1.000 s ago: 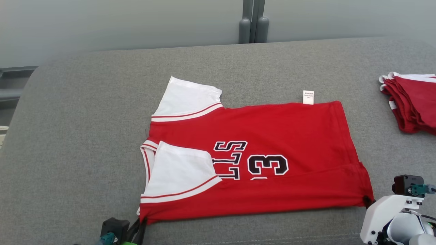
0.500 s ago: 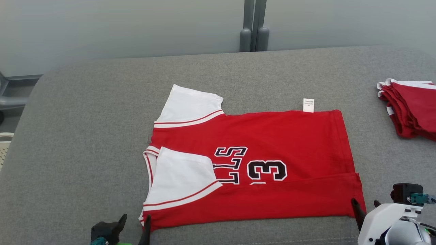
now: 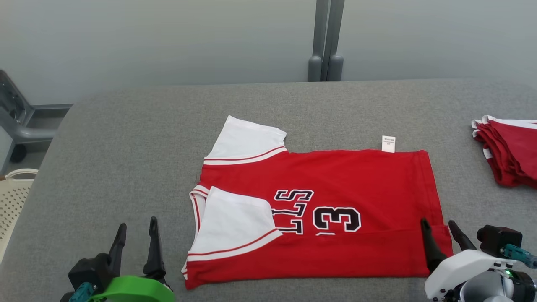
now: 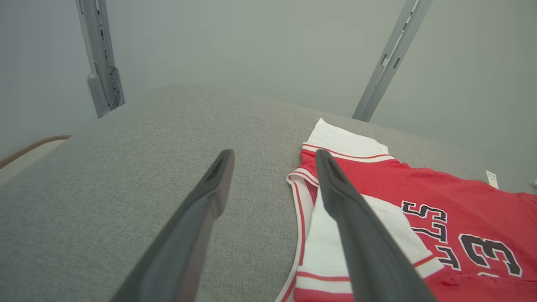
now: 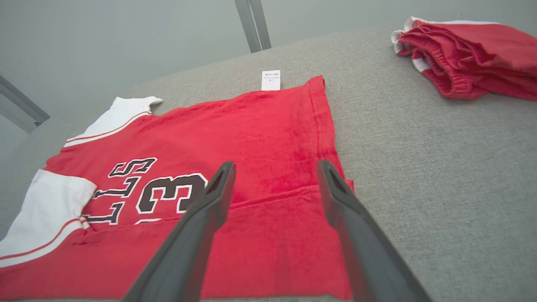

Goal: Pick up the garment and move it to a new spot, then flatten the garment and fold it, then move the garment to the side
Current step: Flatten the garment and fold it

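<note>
At the near left of the grey surface: left gripper, fingers spread wide, nothing between them. It stands over bare fabric, apart from the jersey's collar end. A green part sits on the wrist behind it.

At the near right: right gripper, fingers likewise spread and empty. One finger lies over the jersey's near hem corner, the other just off the hem edge; whether either touches the cloth cannot be told. A white housing sits behind it.

Item 1: jersey, red with white sleeves.
- Position: middle of the surface, lying flat, collar toward the robot's left, hem toward its right.
- Condition: near long edge folded up over the body in a red band; near sleeve folded in over the chest; far sleeve spread outward.
- Markings: black, white-edged number 3 and letters, their lower parts covered by the fold.
- Label: small, white, sticking out past the far edge near the hem.

Item 2: pile of folded red garments with white trim, at the right edge, well apart from the jersey.

Item 3: white perforated basket, beyond the left edge.

Item 4: grey post, upright against the pale wall behind.
</note>
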